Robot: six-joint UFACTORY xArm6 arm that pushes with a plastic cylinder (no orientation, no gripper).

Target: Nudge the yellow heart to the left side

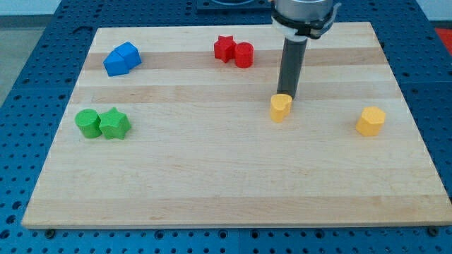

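Wooden board (233, 190) fills most of the frame, sitting on a blue pegboard table (28, 42). Arm's dark rod (291, 67) drops in from top centre; no fingers on this rig, nothing to spread or pinch, just a bare rod. My tip (288, 98) sits right at the upper-right edge of the yellow heart (280, 108), touching or just about, can't tell which. Heart is right of centre, mid-height in the frame. Other blocks: two blue blocks (121, 58) pressed together upper left, red star (224, 49) beside red cylinder (244, 54) at top centre, green cylinder (88, 123) and green star (114, 123) touching at left, yellow hexagon (370, 121) at far right. Heart looks small, light, rigid plastic, likely slides easily on smooth wood and may spin if hit off-centre. No grasp possible; push on its right-hand face, through the middle, to send it left.
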